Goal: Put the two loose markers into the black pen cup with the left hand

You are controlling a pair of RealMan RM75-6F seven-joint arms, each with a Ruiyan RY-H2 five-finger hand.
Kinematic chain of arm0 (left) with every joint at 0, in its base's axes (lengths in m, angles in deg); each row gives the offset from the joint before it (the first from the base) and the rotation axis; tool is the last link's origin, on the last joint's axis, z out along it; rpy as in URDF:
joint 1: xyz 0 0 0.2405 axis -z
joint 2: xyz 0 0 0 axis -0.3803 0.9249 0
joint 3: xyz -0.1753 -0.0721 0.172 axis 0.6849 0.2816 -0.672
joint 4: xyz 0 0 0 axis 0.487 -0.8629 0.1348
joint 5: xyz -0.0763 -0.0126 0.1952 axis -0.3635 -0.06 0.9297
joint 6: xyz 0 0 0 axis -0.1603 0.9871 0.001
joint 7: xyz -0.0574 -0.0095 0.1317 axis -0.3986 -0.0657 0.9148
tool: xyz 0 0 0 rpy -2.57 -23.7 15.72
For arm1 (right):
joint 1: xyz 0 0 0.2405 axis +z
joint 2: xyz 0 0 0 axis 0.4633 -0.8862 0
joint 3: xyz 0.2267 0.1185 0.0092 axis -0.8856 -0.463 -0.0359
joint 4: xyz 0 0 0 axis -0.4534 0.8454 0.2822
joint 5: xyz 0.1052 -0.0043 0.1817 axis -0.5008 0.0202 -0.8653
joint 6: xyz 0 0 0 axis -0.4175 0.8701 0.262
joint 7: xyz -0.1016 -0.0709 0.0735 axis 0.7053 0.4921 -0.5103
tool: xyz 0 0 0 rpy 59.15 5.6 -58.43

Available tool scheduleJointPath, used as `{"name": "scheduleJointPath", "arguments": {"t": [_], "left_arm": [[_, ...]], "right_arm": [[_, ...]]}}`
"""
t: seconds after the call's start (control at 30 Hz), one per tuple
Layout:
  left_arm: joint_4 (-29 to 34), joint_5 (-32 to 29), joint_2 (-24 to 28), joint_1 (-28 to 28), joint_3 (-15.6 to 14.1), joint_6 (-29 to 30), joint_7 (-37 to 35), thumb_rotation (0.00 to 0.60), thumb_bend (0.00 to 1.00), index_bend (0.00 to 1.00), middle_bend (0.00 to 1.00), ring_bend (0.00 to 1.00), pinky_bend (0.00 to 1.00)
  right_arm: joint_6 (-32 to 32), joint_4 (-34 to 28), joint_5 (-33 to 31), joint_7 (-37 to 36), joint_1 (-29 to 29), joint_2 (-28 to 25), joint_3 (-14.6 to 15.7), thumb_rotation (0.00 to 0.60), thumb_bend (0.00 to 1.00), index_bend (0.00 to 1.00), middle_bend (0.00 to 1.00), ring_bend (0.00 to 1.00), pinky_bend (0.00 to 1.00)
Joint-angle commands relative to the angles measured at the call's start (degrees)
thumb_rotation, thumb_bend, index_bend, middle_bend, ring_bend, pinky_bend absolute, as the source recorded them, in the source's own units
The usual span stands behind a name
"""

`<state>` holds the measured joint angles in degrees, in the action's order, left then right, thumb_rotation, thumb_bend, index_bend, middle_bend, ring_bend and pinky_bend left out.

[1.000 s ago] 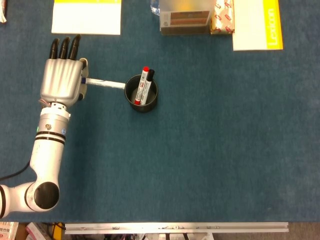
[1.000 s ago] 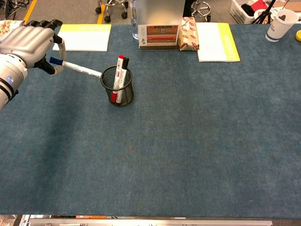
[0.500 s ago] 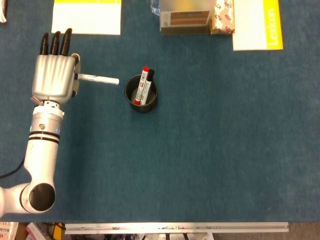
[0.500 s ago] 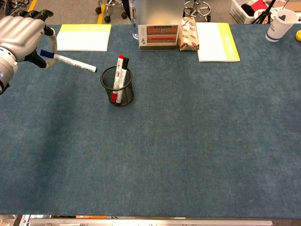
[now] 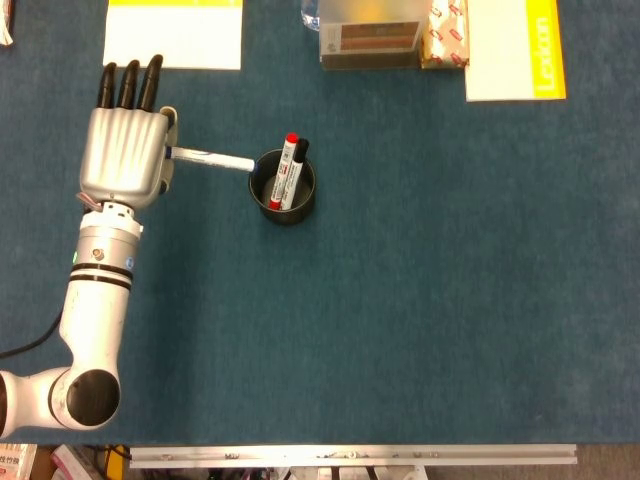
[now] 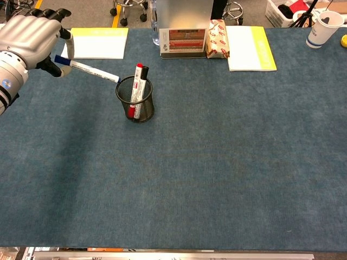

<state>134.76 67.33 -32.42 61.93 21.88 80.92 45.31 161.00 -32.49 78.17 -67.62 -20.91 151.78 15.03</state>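
Note:
My left hand (image 5: 125, 150) (image 6: 31, 40) hovers above the table to the left of the black mesh pen cup (image 5: 283, 190) (image 6: 135, 100). It pinches a white marker with a blue cap (image 5: 210, 159) (image 6: 87, 70), held nearly level, with its far tip at the cup's left rim. A red marker (image 5: 284, 170) (image 6: 136, 86) and a black-capped marker (image 5: 295, 168) (image 6: 143, 81) stand inside the cup. The right hand appears in neither view.
A white and yellow pad (image 5: 173, 33) (image 6: 97, 42) lies beyond the left hand. A box (image 5: 370, 40) (image 6: 186, 38), a red-patterned packet (image 6: 218, 38) and a yellow-edged book (image 5: 515, 48) (image 6: 249, 47) sit along the far edge. A paper cup (image 6: 322, 27) stands far right.
The left hand drew the marker away to the left half a second ago, then moved back right. The marker's tip has returned to the cup's left rim.

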Motion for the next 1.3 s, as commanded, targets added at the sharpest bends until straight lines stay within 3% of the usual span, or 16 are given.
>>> {"name": "scheduleJointPath", "arguments": {"t": [0.03,0.77,1.3], "left_arm": [[0.33,-0.26,-0.2,0.22,0.12,0.03,0.06,0.6,0.3,0.63,0.0,0.0,0.01],[0.09,-1.24,-3.33,2.56,-1.58,-1.11,2.17,0.6,0.3,0.63,0.0,0.0,0.01],[-5.18,6.91,-6.72,4.02,-5.78,-2.53,4.37,0.6,0.3,0.62,0.0,0.0,0.01]], "right_arm": [[0.0,-0.02,0.03,-0.01,0.0,-0.02,0.02,0.6,0.12,0.48,0.39,0.42,0.44],[-0.1,-0.02,-0.09,-0.09,0.05,-0.07,-0.01,0.6,0.12,0.48,0.39,0.42,0.44],[-0.32,0.05,-0.25,-0.04,0.12,-0.05,0.0,0.6,0.12,0.48,0.39,0.42,0.44]]}}
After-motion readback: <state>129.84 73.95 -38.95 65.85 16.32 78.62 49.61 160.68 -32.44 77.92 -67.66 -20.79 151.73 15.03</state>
